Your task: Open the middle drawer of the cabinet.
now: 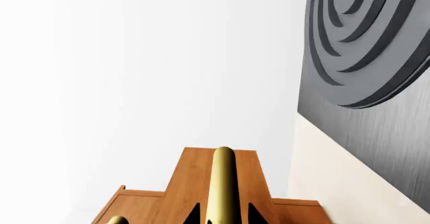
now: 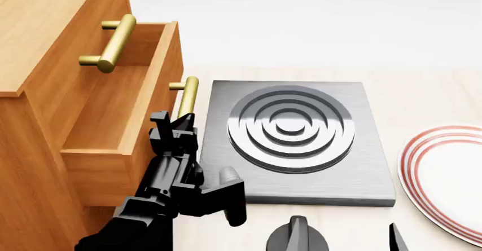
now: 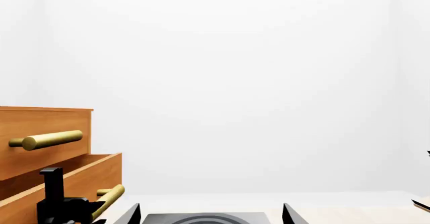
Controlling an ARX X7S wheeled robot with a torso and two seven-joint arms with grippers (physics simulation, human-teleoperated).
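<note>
Cabinet [image 2: 45, 48]: orange-brown wood, at head view's left, beside the hotplate.
Hotplate [image 2: 301, 144]: grey slab with concentric rings, on the pale counter.
Middle drawer [image 2: 113, 132]: pulled well out, box body exposed, front overhanging near the hotplate's edge.
Plate [image 2: 452, 177]: red-rimmed, at far right.
Left gripper [image 2: 179, 124]: clamped around the middle drawer's brass handle [image 2: 187, 96].
Right gripper [image 3: 211, 215]: spread apart, holding nothing, in front of the hotplate.

Left claw [image 2: 178, 122] clamped — right claw [image 3: 211, 215] spread.
</note>
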